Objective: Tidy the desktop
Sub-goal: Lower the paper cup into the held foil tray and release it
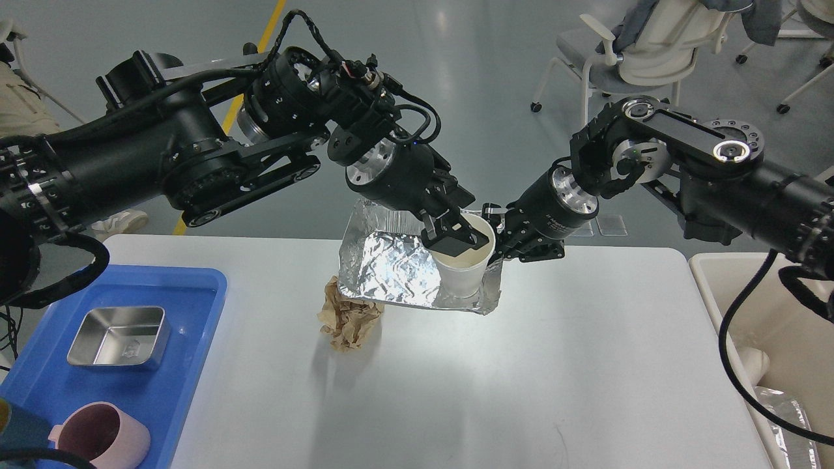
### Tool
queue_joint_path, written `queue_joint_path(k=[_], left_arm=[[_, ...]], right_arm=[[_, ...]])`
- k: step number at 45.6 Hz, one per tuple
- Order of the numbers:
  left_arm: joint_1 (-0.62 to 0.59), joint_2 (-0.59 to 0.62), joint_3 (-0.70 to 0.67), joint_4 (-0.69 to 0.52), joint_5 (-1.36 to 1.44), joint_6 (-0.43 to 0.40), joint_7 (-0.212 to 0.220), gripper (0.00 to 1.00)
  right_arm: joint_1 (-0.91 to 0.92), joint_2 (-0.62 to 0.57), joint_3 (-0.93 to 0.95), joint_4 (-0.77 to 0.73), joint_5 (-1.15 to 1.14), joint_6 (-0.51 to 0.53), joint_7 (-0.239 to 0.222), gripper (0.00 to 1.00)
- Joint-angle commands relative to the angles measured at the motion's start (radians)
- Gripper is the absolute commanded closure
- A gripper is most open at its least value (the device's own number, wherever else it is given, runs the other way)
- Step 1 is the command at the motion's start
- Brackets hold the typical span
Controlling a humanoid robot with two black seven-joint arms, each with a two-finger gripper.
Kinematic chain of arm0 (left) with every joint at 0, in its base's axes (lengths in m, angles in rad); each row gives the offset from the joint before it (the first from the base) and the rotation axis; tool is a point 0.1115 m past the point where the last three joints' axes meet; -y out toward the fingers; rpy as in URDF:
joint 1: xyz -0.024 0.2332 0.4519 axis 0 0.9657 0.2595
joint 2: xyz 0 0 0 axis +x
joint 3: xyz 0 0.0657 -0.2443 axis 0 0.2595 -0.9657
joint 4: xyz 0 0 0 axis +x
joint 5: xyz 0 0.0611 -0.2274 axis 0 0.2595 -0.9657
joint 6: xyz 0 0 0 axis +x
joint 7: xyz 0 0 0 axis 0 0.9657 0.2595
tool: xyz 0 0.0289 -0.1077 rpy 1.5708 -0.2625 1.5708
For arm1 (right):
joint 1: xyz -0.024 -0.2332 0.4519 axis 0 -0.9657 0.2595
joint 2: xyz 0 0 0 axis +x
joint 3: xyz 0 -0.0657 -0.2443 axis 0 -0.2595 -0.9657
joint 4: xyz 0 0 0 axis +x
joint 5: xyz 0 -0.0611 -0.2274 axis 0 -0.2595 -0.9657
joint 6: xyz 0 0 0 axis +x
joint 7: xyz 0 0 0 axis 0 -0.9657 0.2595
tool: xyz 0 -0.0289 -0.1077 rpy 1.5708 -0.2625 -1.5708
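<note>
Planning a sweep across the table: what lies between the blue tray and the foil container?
In the head view, only the crumpled brown paper ball lies between the blue tray and the foil container, partly hidden by the container's near-left corner; otherwise bare desktop.

White matte desktop (521, 378) (rounded corners) lies flat, seemingly level.
</note>
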Motion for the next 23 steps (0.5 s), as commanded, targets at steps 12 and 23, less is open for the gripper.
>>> queue_joint_path(k=[12, 23], left_arm=[[0.002, 0.053, -0.074, 0.001, -0.152, 0.023, 0.028, 0.10], [0.104, 0.280, -0.166, -0.008, -0.371, 0.027, 0.169, 0.04]], right_arm=[[-0.003, -0.001, -0.001, 0.000, 0.000, 0.000, 0.000, 1.00], [-0.006, -0.001, -0.001, 0.000, -0.011, 0.000, 0.000, 1.00]])
